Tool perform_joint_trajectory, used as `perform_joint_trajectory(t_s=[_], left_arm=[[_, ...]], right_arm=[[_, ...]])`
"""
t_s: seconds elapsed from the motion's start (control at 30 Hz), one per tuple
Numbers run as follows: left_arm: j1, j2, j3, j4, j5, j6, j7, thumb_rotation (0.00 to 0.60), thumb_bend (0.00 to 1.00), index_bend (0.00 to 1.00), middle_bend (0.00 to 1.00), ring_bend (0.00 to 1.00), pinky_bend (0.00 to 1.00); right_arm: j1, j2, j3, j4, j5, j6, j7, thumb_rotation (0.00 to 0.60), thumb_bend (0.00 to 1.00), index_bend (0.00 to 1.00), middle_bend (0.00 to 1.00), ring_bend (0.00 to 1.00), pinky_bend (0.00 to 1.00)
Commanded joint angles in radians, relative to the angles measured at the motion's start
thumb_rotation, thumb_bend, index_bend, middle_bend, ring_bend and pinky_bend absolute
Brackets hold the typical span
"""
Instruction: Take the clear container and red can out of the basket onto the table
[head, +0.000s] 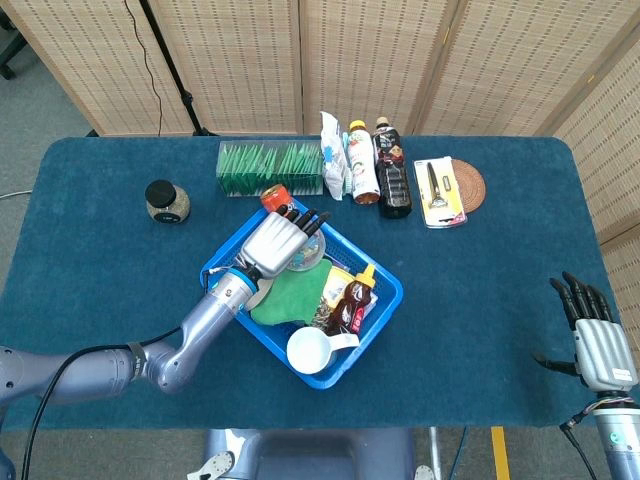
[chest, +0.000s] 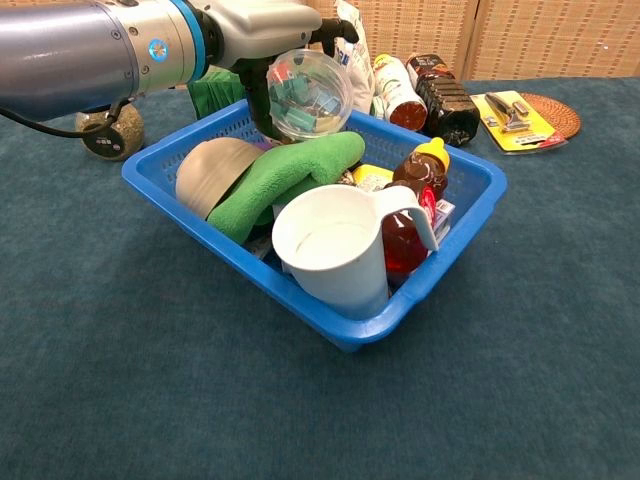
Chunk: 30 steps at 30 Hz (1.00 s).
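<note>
Left hand on the clear tub in one blue basket.

Head view: one left hand lies over the basket, fingers spread over the clear tub; one red can stands at the basket's far corner. One right hand hovers near the table's edge, fingers straight and close, holding nothing.

Chest view: left hand closes on one tub in the basket, beside one green cloth, one white jug, one bowl.
</note>
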Motion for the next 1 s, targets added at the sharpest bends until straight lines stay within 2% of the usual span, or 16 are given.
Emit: perform_joint_trajectory(t_s=[0.03, 0.17, 0.3, 0.63, 0.77, 0.83, 0.87, 1.0], left_arm=[[0.002, -0.007, 0.009, 0.008, 0.03, 0.022, -0.016, 0.6, 0.24, 0.18, 0.32, 0.4, 0.37], [0.002, -0.009, 0.013, 0.01, 0.033, 0.034, -0.016, 0.6, 0.27, 0.27, 0.38, 0.42, 0.39], [0.003, -0.01, 0.017, 0.009, 0.036, 0.045, -0.015, 0.6, 0.3, 0.29, 0.41, 0.43, 0.39], [0.036, 0.038, 0.0, -0.05, 0.114, 0.112, -0.093, 0.6, 0.32, 0.3, 0.42, 0.43, 0.39], [0.071, 0.104, -0.021, -0.118, 0.154, 0.156, -0.154, 0.6, 0.32, 0.3, 0.42, 0.43, 0.39], [0.143, 0.201, -0.04, -0.194, 0.192, 0.233, -0.24, 0.6, 0.32, 0.3, 0.42, 0.43, 0.39], [0.176, 0.253, -0.034, -0.222, 0.214, 0.244, -0.288, 0.6, 0.32, 0.3, 0.42, 0.43, 0.39], [0.263, 0.364, -0.01, -0.239, 0.234, 0.253, -0.413, 0.6, 0.32, 0.3, 0.42, 0.43, 0.39]], right_arm=[[-0.001, 0.002, -0.001, -0.003, -0.002, 0.0, 0.006, 0.6, 0.0, 0.0, 0.0, 0.0, 0.0], [-0.001, 0.006, -0.002, -0.004, -0.006, 0.0, 0.014, 0.6, 0.0, 0.0, 0.0, 0.0, 0.0], [-0.001, 0.006, -0.003, -0.004, -0.007, 0.0, 0.015, 0.6, 0.0, 0.0, 0.0, 0.0, 0.0], [-0.001, 0.007, -0.004, -0.004, -0.01, 0.0, 0.018, 0.6, 0.0, 0.0, 0.0, 0.0, 0.0], [-0.001, 0.008, -0.006, -0.006, -0.012, 0.0, 0.018, 0.6, 0.0, 0.0, 0.0, 0.0, 0.0], [-0.001, 0.008, -0.01, -0.01, -0.02, 0.001, 0.017, 0.6, 0.0, 0.0, 0.0, 0.0, 0.0], [-0.002, 0.008, -0.011, -0.012, -0.024, 0.004, 0.014, 0.6, 0.0, 0.0, 0.0, 0.0, 0.0], [-0.003, 0.009, -0.016, -0.019, -0.035, 0.008, 0.013, 0.6, 0.0, 0.0, 0.0, 0.0, 0.0]])
